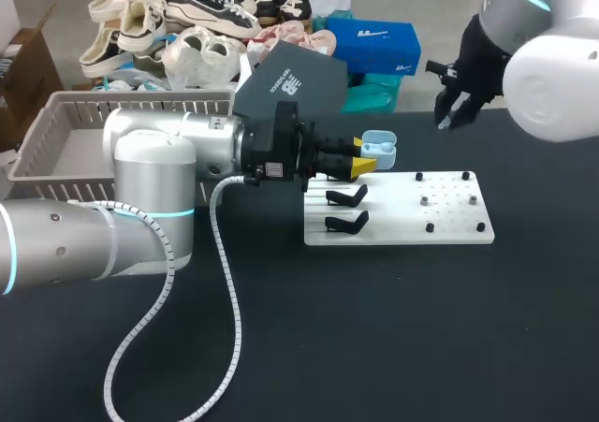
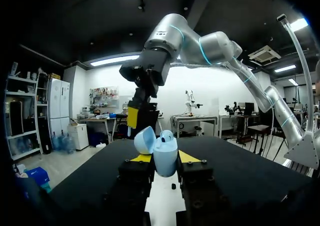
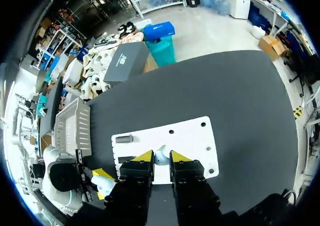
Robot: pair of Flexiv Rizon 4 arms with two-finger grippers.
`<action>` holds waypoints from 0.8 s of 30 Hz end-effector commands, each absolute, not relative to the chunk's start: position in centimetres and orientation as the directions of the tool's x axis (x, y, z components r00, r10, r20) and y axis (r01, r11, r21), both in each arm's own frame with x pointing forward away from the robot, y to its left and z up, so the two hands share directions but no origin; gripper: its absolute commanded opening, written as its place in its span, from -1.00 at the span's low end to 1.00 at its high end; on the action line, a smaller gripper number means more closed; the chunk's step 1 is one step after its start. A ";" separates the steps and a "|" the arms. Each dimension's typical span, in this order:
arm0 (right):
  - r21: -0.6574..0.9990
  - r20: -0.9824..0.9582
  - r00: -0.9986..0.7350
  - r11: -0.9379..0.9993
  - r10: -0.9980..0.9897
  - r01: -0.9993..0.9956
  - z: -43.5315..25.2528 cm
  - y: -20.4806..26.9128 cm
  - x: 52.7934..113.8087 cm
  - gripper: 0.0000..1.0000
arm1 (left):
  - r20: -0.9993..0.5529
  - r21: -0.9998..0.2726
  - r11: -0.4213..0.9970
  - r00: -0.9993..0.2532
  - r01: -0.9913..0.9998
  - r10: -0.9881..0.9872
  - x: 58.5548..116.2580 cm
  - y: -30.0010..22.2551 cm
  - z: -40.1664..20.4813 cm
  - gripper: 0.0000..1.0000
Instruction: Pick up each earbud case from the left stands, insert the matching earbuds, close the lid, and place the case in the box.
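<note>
Left gripper [image 1: 363, 155] clamps the open case [image 1: 379, 145] over the board's [image 1: 402, 230] back-left corner; right gripper [image 3: 161, 157] hangs high above.
The black table [image 1: 374, 347] lies bare in front of and to the right of the board. The basket [image 1: 56, 123] sits by the far left edge, behind the left arm. Two black stands [image 1: 346, 196] stand just below the left fingers, which press the case's sides, lid tipped back. The right fingers are nearly closed on a small white earbud [image 3: 160, 154], well apart from the case.
</note>
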State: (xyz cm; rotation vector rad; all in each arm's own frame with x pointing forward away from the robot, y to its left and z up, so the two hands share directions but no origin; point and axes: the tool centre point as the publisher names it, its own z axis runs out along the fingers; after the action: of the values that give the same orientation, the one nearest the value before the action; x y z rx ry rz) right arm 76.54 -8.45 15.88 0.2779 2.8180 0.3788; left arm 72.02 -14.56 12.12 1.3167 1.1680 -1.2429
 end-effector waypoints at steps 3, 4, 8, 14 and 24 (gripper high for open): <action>0.252 -0.247 -0.964 0.967 0.099 0.034 20.9 -6.8 73.0 -1.00 | -0.999 0.025 -0.097 0.028 0.995 0.033 72.1 -14.6 12.1 -1.00; 0.248 -0.246 -0.966 0.968 0.084 0.021 21.1 -6.5 72.8 -1.00 | -0.999 0.025 -0.097 0.028 0.995 0.033 72.1 -14.6 12.1 -1.00; 0.232 -0.211 -0.977 0.970 -0.022 -0.072 21.9 -4.0 71.8 -1.00 | -0.999 0.025 -0.097 0.028 0.995 0.033 72.1 -14.6 12.1 -1.00; 0.199 -0.176 -0.979 0.970 -0.106 -0.141 21.6 -1.4 71.0 -1.00 | -0.999 0.025 -0.097 0.028 0.995 0.033 72.1 -14.6 12.1 -1.00; 0.182 -0.126 -0.978 0.965 -0.167 -0.188 21.2 2.1 70.3 -1.00 | -0.999 0.025 -0.097 0.028 0.995 0.033 72.1 -14.6 12.1 -1.00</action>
State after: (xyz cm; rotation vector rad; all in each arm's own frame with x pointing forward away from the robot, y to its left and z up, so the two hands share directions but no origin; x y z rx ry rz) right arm 69.84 1.47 21.08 -0.2630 2.9621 0.3086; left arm 72.02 -14.56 12.12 1.3167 1.1681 -1.2428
